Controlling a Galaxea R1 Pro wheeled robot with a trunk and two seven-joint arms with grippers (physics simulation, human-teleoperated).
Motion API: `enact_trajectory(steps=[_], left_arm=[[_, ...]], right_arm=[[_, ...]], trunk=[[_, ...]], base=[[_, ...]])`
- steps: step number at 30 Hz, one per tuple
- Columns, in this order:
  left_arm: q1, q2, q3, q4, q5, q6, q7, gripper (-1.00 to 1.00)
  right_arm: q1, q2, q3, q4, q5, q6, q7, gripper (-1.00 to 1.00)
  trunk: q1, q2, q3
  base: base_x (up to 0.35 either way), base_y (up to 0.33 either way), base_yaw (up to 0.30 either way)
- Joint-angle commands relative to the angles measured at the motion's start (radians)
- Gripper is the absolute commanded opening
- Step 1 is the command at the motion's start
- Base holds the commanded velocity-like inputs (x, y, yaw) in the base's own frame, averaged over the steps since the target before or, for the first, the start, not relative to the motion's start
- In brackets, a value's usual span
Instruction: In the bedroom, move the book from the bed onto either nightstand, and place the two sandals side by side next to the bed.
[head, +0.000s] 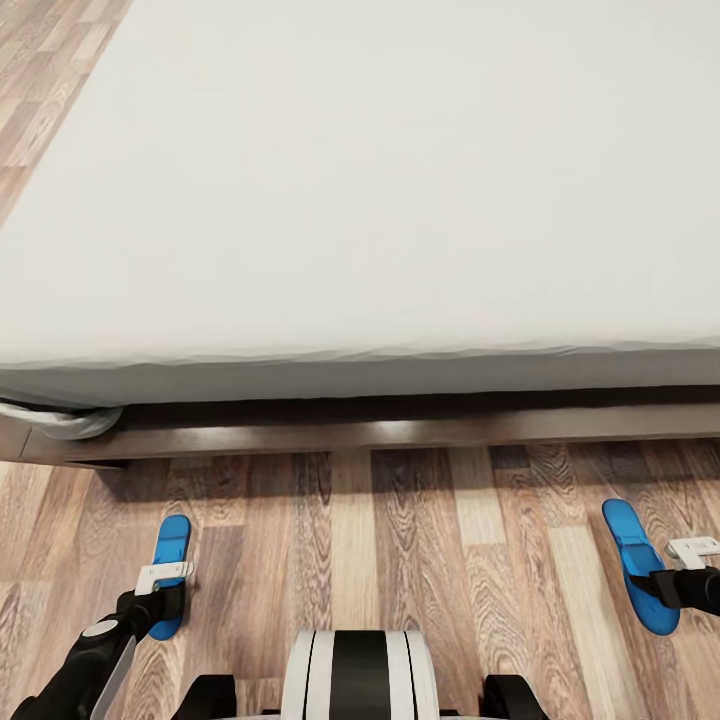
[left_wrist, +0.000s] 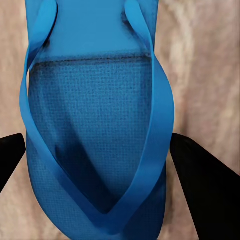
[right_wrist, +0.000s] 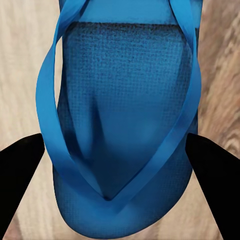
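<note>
Both grippers straddle sandals: left gripper (head: 160, 600) over the left sandal (head: 170, 570) at 7 o'clock, right gripper (head: 668, 585) over the right sandal (head: 640, 565) at 4.
Sandals held well apart above wood-plank floor (head: 400, 560), bare between; bed (head: 380, 200) edge at 12, smooth pale mattress.

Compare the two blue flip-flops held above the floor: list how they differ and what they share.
The left bright blue flip-flop sandal is held near the bed's corner and points almost straight at the pale-grey bed; the right bright blue flip-flop sandal is held far off to the other side, angled. They are wide apart, not side by side. Shared: same blue, held above the wood-plank floor, each with jaws closed on its sides.
</note>
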Motion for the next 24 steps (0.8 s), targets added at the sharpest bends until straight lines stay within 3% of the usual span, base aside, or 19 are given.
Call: enact_trajectory(steps=[1, 20, 24], left_arm=[[0.000, -0.001, 0.003, -0.002, -0.001, 0.006, -0.007, -1.00], [0.000, -0.001, 0.003, -0.002, 0.000, 0.005, -0.007, -1.00], [0.000, -0.001, 0.003, -0.002, 0.000, 0.005, -0.007, -1.00]], right_arm=[[-0.001, -0.001, 0.004, -0.001, -0.007, 0.004, 0.000, -1.00], [-0.001, -0.001, 0.004, 0.001, -0.007, 0.004, -0.001, -1.00], [-0.001, -0.001, 0.004, 0.001, -0.006, 0.004, 0.000, -1.00]], trunk=[[0.000, 0.000, -0.001], [0.001, -0.001, -0.012], [0.003, -0.002, -0.024]], base=[[0.000, 0.000, 0.000], [0.000, 0.000, 0.000], [0.000, 0.000, 0.000]])
